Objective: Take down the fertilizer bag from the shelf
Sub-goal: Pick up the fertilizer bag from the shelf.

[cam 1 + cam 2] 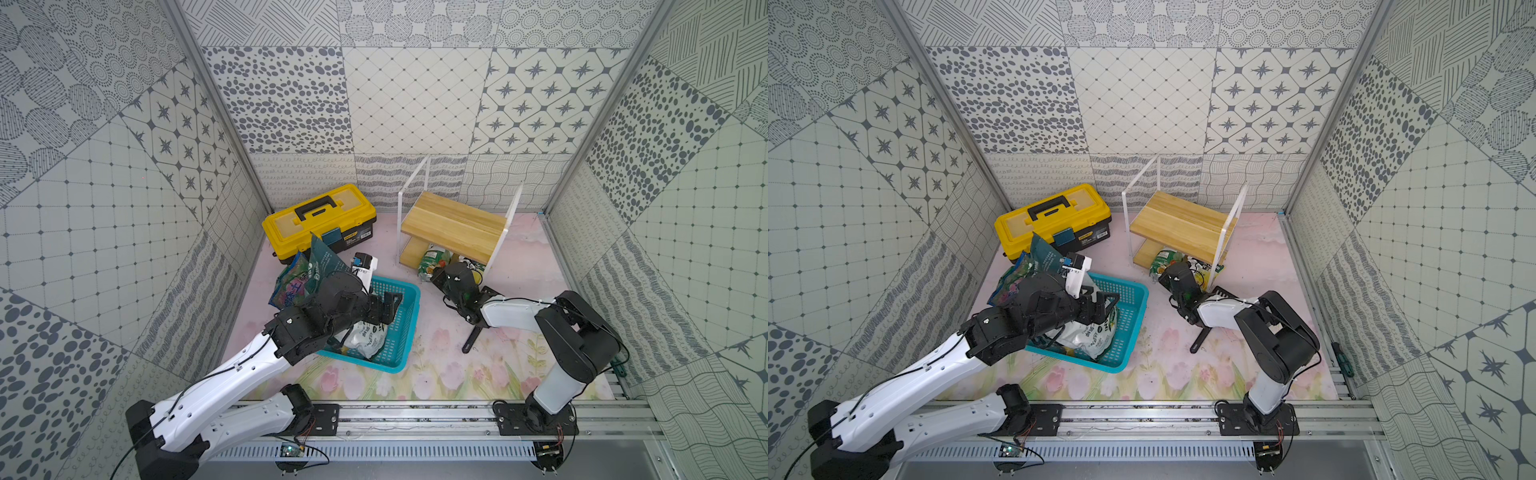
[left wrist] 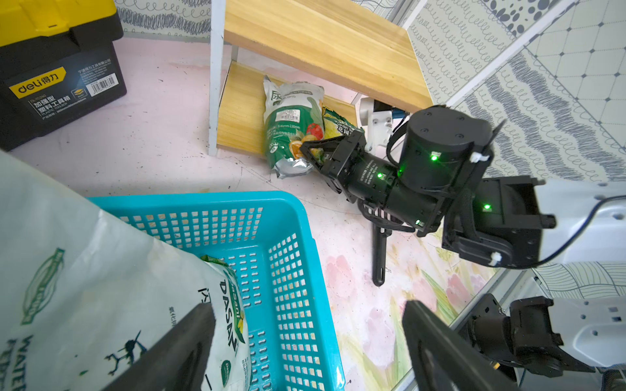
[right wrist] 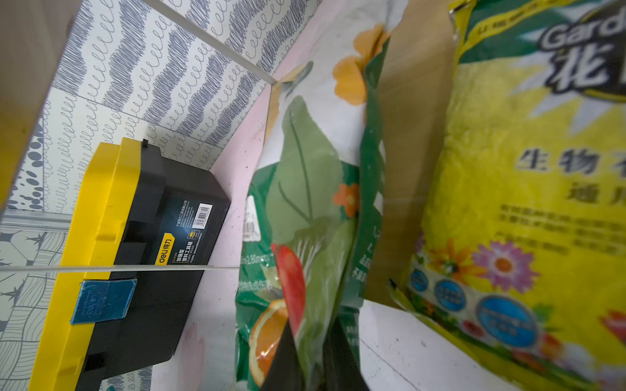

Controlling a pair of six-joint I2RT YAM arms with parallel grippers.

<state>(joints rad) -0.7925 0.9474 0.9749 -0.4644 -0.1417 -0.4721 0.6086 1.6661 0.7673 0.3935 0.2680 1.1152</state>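
The shelf (image 1: pixel 453 224) (image 1: pixel 1183 226) stands at the back of the table, a small rack of wooden boards between thin white side panels. On its lower board lies a green fertilizer bag (image 1: pixel 432 259) (image 2: pixel 293 125) (image 3: pixel 305 203) printed with fruit and vegetables, its near end hanging over the front edge. My right gripper (image 1: pixel 437 273) (image 1: pixel 1169 272) (image 2: pixel 310 150) (image 3: pixel 311 359) is shut on that near end. A yellow bag (image 2: pixel 337 123) (image 3: pixel 525 203) lies beside it on the same board. My left gripper (image 1: pixel 392 305) (image 1: pixel 1106 305) (image 2: pixel 306 311) hangs open over the basket, holding nothing.
A turquoise basket (image 1: pixel 409 320) (image 2: pixel 203 198) holds a white bag (image 1: pixel 368 338) (image 2: pixel 101 270). More bags (image 1: pixel 316 266) lean at its far left corner. A yellow-and-black toolbox (image 1: pixel 320 220) (image 3: pixel 135 237) sits left of the shelf. A black tool (image 1: pixel 473 336) lies under my right arm.
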